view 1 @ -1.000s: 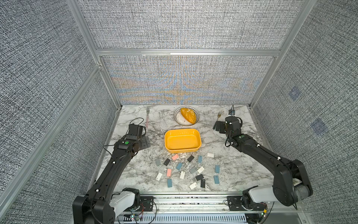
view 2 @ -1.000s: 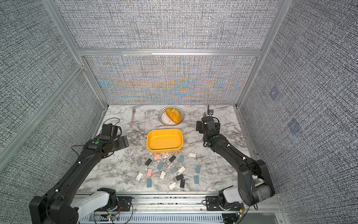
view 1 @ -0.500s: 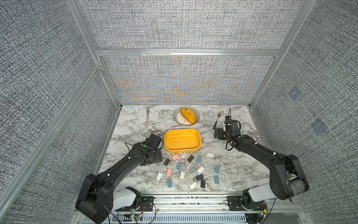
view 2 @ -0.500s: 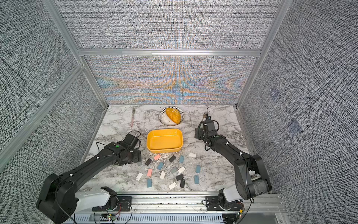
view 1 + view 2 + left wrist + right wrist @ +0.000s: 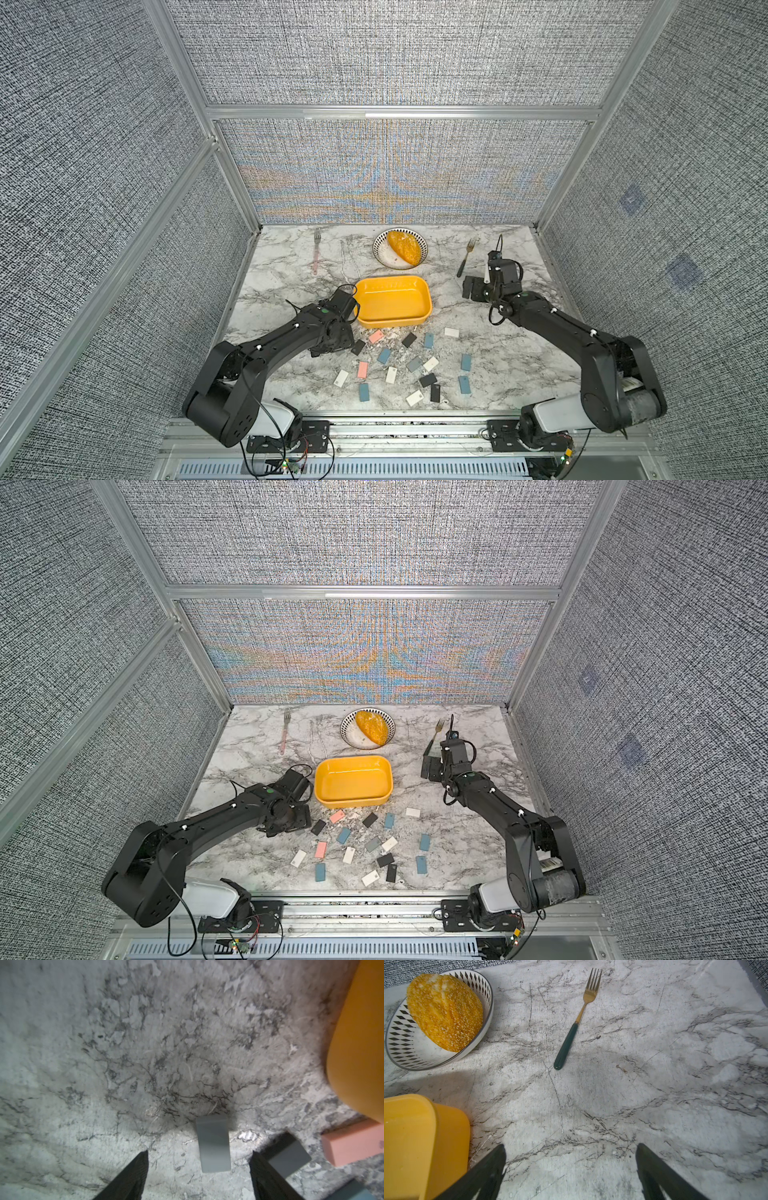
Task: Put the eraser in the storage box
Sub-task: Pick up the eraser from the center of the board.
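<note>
A green-handled fork [image 5: 577,1020] is lying flat on the marble desk [image 5: 675,1084]. Near the fork, a patterned plate [image 5: 396,1028] is carrying a seeded bread roll [image 5: 444,1009]. The yellow storage box [image 5: 415,1142] is sitting farther from the fork. The right hand [image 5: 571,1147] is gaping wide, short of the fork's handle end.

Your left gripper [image 5: 198,1153] swung in from the left side to the front-left corner of the box [image 5: 390,322]. It's now low, jaws straddling a grey eraser [image 5: 213,1144]. Right gripper [image 5: 571,1145] backed slightly off the fork [image 5: 577,1022], toward the front.
</note>
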Motion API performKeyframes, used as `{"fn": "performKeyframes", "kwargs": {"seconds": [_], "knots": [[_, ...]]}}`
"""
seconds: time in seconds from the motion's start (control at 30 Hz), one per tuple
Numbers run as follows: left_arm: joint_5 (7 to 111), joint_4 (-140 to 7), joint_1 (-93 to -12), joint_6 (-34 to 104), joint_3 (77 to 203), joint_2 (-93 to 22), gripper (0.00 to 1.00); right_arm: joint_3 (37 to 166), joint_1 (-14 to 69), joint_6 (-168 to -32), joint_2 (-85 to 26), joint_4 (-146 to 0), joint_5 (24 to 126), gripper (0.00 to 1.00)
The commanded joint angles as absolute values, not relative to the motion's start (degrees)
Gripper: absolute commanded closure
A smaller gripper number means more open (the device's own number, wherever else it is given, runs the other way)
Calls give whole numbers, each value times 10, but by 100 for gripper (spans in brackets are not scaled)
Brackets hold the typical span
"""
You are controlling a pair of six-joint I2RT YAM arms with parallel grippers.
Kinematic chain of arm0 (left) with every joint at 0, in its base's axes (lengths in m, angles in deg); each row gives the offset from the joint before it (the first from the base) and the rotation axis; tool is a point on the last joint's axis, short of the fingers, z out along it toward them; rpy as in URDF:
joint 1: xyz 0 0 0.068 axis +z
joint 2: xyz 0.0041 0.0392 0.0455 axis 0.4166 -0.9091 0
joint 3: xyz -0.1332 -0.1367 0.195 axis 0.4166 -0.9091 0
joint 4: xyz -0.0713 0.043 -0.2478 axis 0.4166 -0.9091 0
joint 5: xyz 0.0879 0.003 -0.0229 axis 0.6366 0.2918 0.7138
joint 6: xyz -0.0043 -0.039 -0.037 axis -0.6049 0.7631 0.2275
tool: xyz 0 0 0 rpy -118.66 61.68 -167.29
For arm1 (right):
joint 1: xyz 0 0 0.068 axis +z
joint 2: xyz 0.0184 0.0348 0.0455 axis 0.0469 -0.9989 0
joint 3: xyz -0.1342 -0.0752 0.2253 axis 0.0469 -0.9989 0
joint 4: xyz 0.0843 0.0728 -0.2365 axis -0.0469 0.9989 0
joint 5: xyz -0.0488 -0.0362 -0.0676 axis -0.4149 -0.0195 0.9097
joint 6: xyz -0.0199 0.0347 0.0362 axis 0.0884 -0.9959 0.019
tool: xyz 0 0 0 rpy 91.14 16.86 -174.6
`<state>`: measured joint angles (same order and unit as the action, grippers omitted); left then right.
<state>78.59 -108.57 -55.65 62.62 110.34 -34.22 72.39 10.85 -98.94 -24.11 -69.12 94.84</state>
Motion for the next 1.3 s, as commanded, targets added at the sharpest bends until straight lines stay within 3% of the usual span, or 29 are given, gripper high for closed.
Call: {"fn": "performKeyframes", "kwargs": {"seconds": [0.0, 0.8, 1.0, 1.27], "knots": [[790, -1070, -557, 635, 1101, -354, 23, 722, 108, -991, -241, -701, 947, 2], [802, -1060, -575, 626, 1076, -399, 68, 716, 106, -992, -236, -703, 946, 2], [822, -1077, -575, 625, 1077, -384, 76, 715, 106, -992, -236, -704, 946, 2], [859, -1124, -575, 617, 1096, -346, 78, 714, 106, -993, -238, -704, 947, 2]]}}
